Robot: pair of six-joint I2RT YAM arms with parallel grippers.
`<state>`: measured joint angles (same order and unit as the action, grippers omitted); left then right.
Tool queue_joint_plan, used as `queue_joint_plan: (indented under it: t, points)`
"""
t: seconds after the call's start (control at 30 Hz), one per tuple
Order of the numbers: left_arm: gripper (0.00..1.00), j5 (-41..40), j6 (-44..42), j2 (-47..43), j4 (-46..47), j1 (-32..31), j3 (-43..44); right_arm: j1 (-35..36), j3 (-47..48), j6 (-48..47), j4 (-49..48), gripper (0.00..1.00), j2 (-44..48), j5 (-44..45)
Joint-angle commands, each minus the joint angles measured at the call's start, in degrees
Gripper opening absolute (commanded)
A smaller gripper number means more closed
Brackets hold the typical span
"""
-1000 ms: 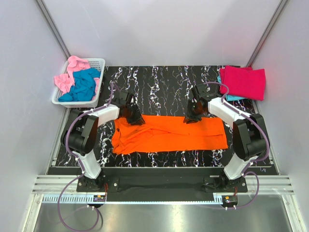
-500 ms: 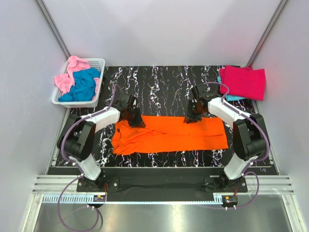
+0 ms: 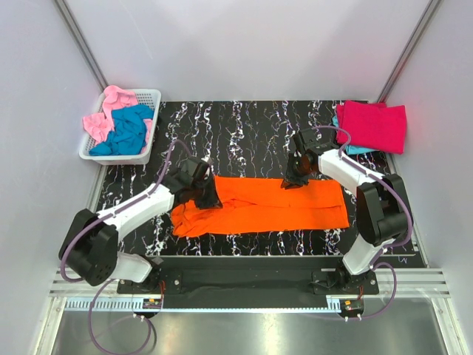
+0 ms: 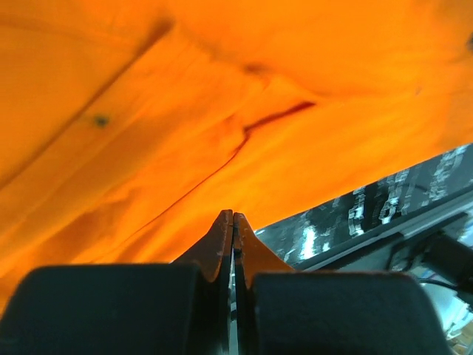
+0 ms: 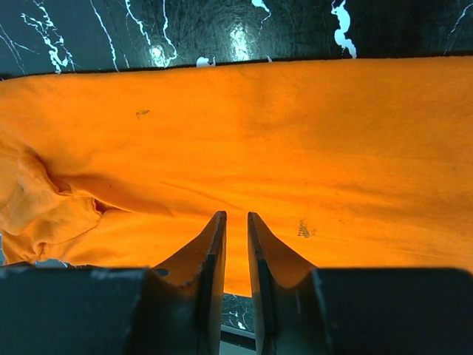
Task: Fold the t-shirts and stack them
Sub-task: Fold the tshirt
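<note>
An orange t-shirt [image 3: 273,207] lies flat as a long strip across the middle of the black marbled table [image 3: 244,126]. My left gripper [image 3: 209,198] sits low over its left part. Its jaws are shut, and the left wrist view [image 4: 233,216] shows no cloth between them, only orange cloth [image 4: 222,111] ahead. My right gripper [image 3: 290,182] is at the shirt's far edge, right of centre. The right wrist view [image 5: 236,216] shows it open by a narrow gap and empty above the cloth [image 5: 295,148]. A folded crimson-pink shirt [image 3: 373,126] lies on a teal one [image 3: 355,150] at the far right.
A white lattice basket [image 3: 148,95] at the far left holds a light pink shirt [image 3: 103,122] and a teal blue shirt [image 3: 129,129]. Grey walls close in on both sides. A metal rail runs along the near edge.
My left arm has swung down and to the left, and its gripper has slid a little nearer over the shirt's left part. The right arm has not moved.
</note>
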<state>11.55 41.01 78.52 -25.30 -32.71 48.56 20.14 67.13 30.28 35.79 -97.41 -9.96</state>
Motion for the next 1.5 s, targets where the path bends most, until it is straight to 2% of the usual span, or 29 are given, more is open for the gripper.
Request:
queue_joint_plan:
  t: [0.0,0.1,0.13,0.17,0.2,0.27,0.3,0.4,0.43,0.63,1.0,1.17,1.47]
  points:
    - [0.00,-3.7,1.8,-2.8,-1.2,-0.7,-2.4,0.1,0.0,-0.7,-1.6,0.25,0.6,-1.4]
    - [0.00,-8.0,2.7,-5.5,-1.4,-0.8,-3.6,1.2,2.3,-3.2,-2.1,0.27,-2.0,-6.3]
    - [0.03,-10.4,3.0,-6.5,-2.1,-0.7,-3.6,3.2,4.3,-4.0,-2.0,0.28,-3.5,-6.8]
    - [0.07,-11.3,3.3,-6.9,-2.6,-0.7,-3.2,4.1,5.5,-5.1,-0.8,0.31,-4.3,-6.6]
    - [0.19,-11.4,3.8,-7.1,-3.0,-0.6,-2.9,5.1,6.8,-5.9,-0.4,0.35,-5.2,-6.7]
    - [0.32,-12.8,4.1,-7.2,-3.4,0.4,-2.3,7.7,9.5,-7.5,-0.1,0.44,-7.3,-5.7]
    - [0.38,-12.4,4.2,-7.0,-3.7,1.0,-2.2,8.6,10.3,-7.9,-0.4,0.46,-7.9,-5.2]
    - [0.41,-11.9,4.0,-6.0,-3.5,3.6,-2.0,10.0,12.7,-9.2,-2.9,0.54,-10.3,-4.8]
    - [0.43,-9.3,3.9,-5.7,-3.2,5.4,-1.9,10.1,14.5,-9.5,-3.4,0.55,-12.1,-5.7]
    - [0.43,1.3,3.4,-1.8,2.6,13.4,-3.4,11.5,24.3,-12.3,-4.1,0.49,-20.8,-11.6]
    - [0.44,14.9,5.4,6.4,12.4,22.2,-6.0,17.2,31.9,-17.4,-4.2,0.45,-28.2,-19.8]
    - [0.43,16.0,5.9,9.5,14.3,23.8,-6.5,19.3,32.8,-17.4,-4.4,0.44,-28.7,-20.8]
    - [0.43,13.3,6.5,9.7,14.6,25.8,-6.7,21.0,33.8,-16.7,-4.3,0.44,-30.7,-21.2]
